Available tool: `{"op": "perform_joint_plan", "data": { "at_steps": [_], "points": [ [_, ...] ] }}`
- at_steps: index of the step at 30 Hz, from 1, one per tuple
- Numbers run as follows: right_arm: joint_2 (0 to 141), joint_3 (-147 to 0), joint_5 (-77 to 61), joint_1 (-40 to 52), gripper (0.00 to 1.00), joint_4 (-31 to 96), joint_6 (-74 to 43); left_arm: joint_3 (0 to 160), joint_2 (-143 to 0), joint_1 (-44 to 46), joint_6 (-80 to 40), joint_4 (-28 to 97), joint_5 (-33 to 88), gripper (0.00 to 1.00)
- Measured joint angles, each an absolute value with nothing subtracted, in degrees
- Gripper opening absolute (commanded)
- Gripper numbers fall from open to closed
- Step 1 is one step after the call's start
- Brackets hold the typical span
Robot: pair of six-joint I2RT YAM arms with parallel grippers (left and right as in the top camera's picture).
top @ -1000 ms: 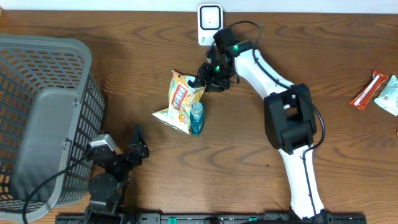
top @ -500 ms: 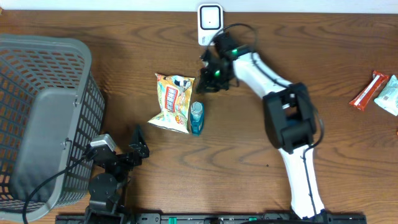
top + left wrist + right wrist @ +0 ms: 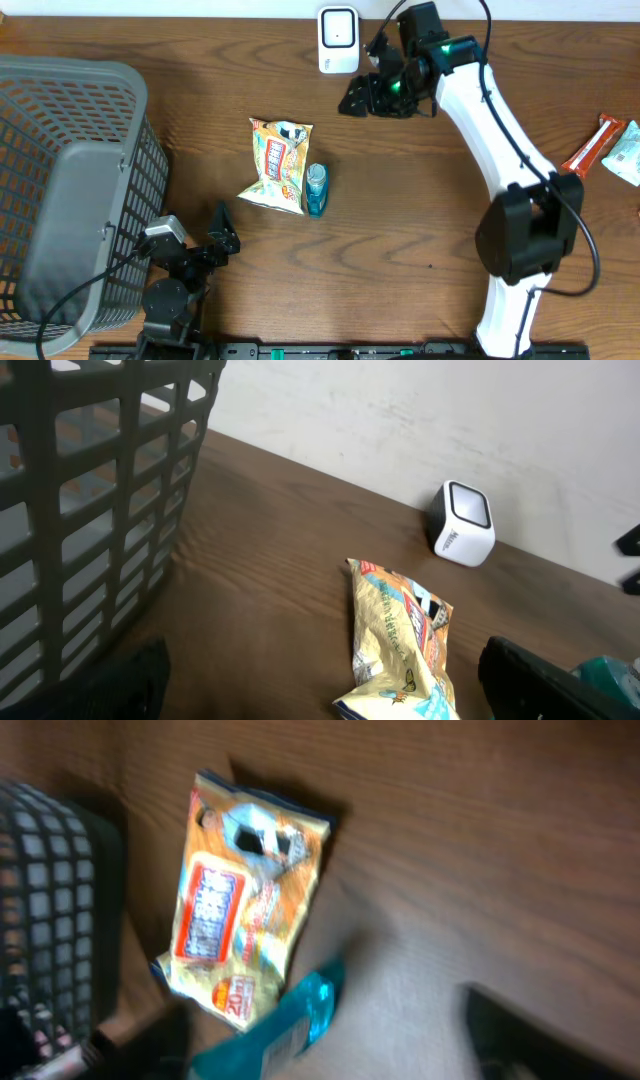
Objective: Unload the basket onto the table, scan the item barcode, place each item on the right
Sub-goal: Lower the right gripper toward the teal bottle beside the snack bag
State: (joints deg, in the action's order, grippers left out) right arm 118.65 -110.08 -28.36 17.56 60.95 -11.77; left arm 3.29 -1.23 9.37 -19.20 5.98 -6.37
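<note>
The snack bag (image 3: pixel 278 165) was seen lying flat on the table (image 3: pixel 400 250), near its middle, gripped by nothing; a teal bottle (image 3: pixel 316 190) was found touching its right edge, low down. The right gripper (image 3: pixel 363 82) was held up by the far edge, its fingers spread wide and nothing between them; the scanner (image 3: pixel 338 40) was placed just beside it, to its left. From that gripper the bag was to be found leftward and back toward the robot; its long axis ran roughly from near edge to far edge, tipped a little. The left gripper (image 3: pixel 226 232) was parked at the near edge, likewise wide and empty; by the overhead view it was judged slightly the nearer to the bag, though the scanner was far closer to the right one, so the pick-up was reckoned better suited to the right arm. No barcode could be made out on the upturned face.

The count was taken: one snack bag; one teal bottle; one scanner; one basket (image 3: pixel 90 70) at the left; two wrapped items well apart at the right edge, a red bar (image 3: pixel 590 147) and a pale packet (image 3: pixel 628 155).
</note>
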Motion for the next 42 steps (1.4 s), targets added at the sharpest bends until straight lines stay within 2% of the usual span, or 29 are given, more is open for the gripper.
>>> {"op": "perform_joint_plan", "data": {
  "at_steps": [4, 14, 20, 22, 25, 29, 31, 32, 34, 35, 39, 42],
  "points": [
    [114.0, -110.1, -22.0, 18.8, 0.99, 65.6, -9.3, 3.3, -1.2, 9.4, -19.2, 6.0, -6.4, 0.98],
    [105.5, -110.1, -21.2, 19.1, 0.99, 78.5, 14.9, 3.3, -1.2, 9.4, -19.2, 6.0, -6.4, 0.98],
    [105.7, -110.1, -23.1, 20.0, 0.99, 75.5, 6.7, 3.3, -1.2, 9.4, -19.2, 6.0, -6.4, 0.98],
    [105.7, -110.1, -21.9, 21.0, 0.99, 74.8, 7.3, 3.3, -1.2, 9.4, -19.2, 6.0, -6.4, 0.98],
    [105.7, -110.1, -20.8, 23.6, 0.99, 77.3, 17.1, 3.3, -1.2, 9.4, -19.2, 6.0, -6.4, 0.98],
    [105.7, -110.1, -20.5, 27.1, 0.99, 80.1, 38.4, 3.3, -1.2, 9.4, -19.2, 6.0, -6.4, 0.98],
    [105.7, -110.1, -20.6, 27.5, 0.99, 80.1, 45.5, 3.3, -1.2, 9.4, -19.2, 6.0, -6.4, 0.98],
    [105.7, -110.1, -20.9, 27.5, 0.97, 80.4, 48.4, 3.3, -1.2, 9.4, -19.2, 6.0, -6.4, 0.98],
    [105.7, -110.1, -21.3, 27.8, 0.77, 80.8, 52.5, 3.3, -1.2, 9.4, -19.2, 6.0, -6.4, 0.98],
    [105.7, -110.1, -21.7, 28.1, 0.72, 80.6, 54.2, 3.3, -1.2, 9.4, -19.2, 6.0, -6.4, 0.98],
    [105.7, -110.0, -25.1, 29.9, 0.78, 79.4, 56.5, 3.3, -1.2, 9.4, -19.2, 6.0, -6.4, 0.98],
    [106.0, -110.0, -26.5, 31.4, 0.70, 77.7, 55.4, 3.3, -1.2, 9.4, -19.2, 6.0, -6.4, 0.98]
  ]
}}
